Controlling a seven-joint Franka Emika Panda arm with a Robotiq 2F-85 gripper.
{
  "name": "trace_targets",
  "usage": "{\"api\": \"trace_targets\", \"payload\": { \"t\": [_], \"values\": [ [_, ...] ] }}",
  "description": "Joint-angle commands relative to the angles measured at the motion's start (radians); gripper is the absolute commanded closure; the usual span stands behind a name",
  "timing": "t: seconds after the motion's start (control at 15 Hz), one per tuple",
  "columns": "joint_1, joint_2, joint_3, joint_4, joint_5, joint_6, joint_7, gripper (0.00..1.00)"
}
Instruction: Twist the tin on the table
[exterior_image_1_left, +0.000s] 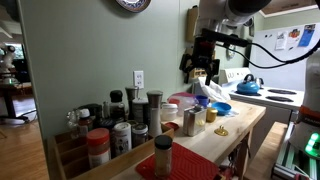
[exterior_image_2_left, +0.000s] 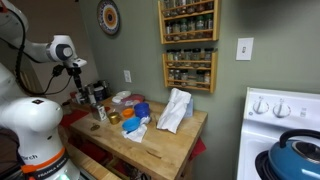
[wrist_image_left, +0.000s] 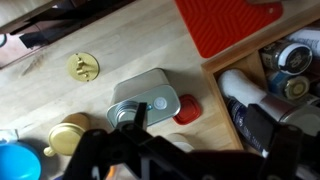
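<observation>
The tin (wrist_image_left: 145, 97) is a dull silver-tan tin seen from above in the wrist view, standing on the pale wood table (wrist_image_left: 150, 50). It also shows in both exterior views (exterior_image_1_left: 192, 121) (exterior_image_2_left: 100, 113). My gripper (wrist_image_left: 200, 118) hangs above it with its dark fingers spread wide, one over the tin's edge, holding nothing. In an exterior view my gripper (exterior_image_1_left: 203, 65) is well above the table (exterior_image_1_left: 238, 125). It is small and dark in the exterior view from the far end (exterior_image_2_left: 78, 92).
A loose red lid is right beside the tin and a yellow-topped jar (wrist_image_left: 68, 135) on its other side. A gold flat piece (wrist_image_left: 83, 67), a red mat (wrist_image_left: 225, 22) and a crate of jars (wrist_image_left: 280, 70) lie around. Blue bowls (exterior_image_1_left: 216, 105) and a stove (exterior_image_1_left: 265, 97) are further off.
</observation>
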Motion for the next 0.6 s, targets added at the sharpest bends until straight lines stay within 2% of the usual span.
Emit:
{"api": "trace_targets", "payload": {
  "t": [0.0,0.33,0.53],
  "values": [
    [-0.018,0.072,0.024,-0.005,-0.048,0.090,0.223,0.00],
    [-0.016,0.132,0.006,-0.013,-0.144,0.078,0.479,0.00],
    [-0.007,0.156,-0.016,-0.031,-0.177,0.107,0.550,0.00]
  ]
}}
